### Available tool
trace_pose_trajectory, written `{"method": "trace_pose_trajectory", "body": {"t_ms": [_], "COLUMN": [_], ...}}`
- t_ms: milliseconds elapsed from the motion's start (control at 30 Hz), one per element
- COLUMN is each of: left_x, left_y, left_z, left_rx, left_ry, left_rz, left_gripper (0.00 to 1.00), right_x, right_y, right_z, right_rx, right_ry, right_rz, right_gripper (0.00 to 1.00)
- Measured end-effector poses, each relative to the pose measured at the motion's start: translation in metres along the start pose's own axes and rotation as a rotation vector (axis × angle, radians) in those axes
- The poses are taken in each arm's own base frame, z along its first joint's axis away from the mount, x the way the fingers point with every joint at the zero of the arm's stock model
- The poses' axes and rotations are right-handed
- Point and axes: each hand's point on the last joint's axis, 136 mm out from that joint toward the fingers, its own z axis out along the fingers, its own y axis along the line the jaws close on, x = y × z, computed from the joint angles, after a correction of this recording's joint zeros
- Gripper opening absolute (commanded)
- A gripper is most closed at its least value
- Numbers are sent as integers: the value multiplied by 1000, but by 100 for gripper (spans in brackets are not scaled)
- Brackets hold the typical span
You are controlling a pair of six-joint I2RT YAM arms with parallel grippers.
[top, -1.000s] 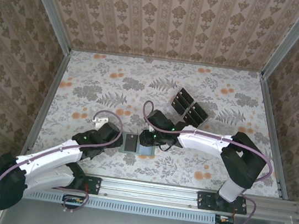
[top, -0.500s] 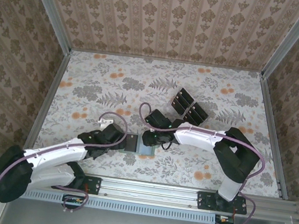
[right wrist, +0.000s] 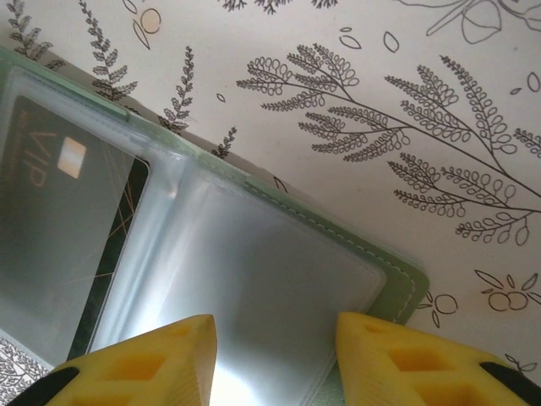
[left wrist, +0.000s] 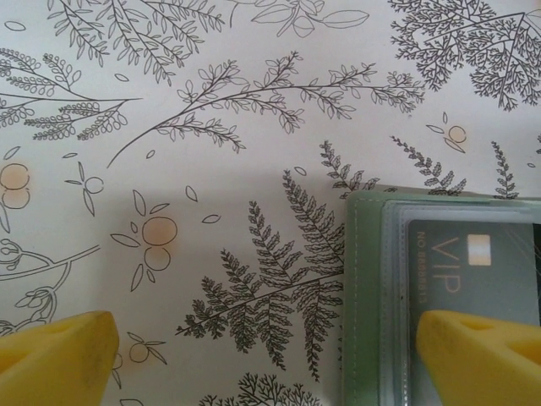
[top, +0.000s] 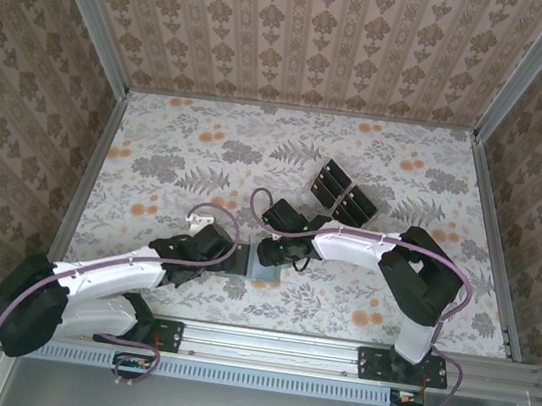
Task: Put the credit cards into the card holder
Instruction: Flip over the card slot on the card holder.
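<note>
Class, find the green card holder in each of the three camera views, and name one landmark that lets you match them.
Top external: card holder low centre of the picture.
Left wrist: lower right corner.
Right wrist: left side through bottom centre.
Shared landmark: the dark VIP card tucked inside it.

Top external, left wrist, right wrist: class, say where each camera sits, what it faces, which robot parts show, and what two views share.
Top external: above and behind the bases, facing down on the floral-print table; white left arm and right arm show.
Left wrist: on that wrist, facing down at the sage-green folding card holder; the open, yellow-tipped left gripper shows.
Right wrist: close over the holder's clear sleeves; the open right gripper shows.
Shared: both wrist views see the dark VIP credit card in the holder.
</note>
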Motion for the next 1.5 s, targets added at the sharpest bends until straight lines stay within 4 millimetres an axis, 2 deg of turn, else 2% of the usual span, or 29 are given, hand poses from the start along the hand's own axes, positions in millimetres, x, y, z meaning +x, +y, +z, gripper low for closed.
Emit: {"method": "trace_pose_trajectory", "body": {"t_ms": [533,967,1500], "left_x": [-5,-16,4], "left_y": [-23,-45,-56], "left_z": [-4,-14,-18], "left_rx": [67,170,261], "left_ry": [-33,-94,-121], "left_rz": [49,67,161], "left_gripper": [100,100,100], "right_x": [-7,-8,-15], "right_y": [5,17,19], "right_z": [2,2,3], "right_rx": [-163,-298,-353], "right_ry": [-43,-39,-47], "right_rz": [176,287,383], "right_gripper": [43,43,43]}}
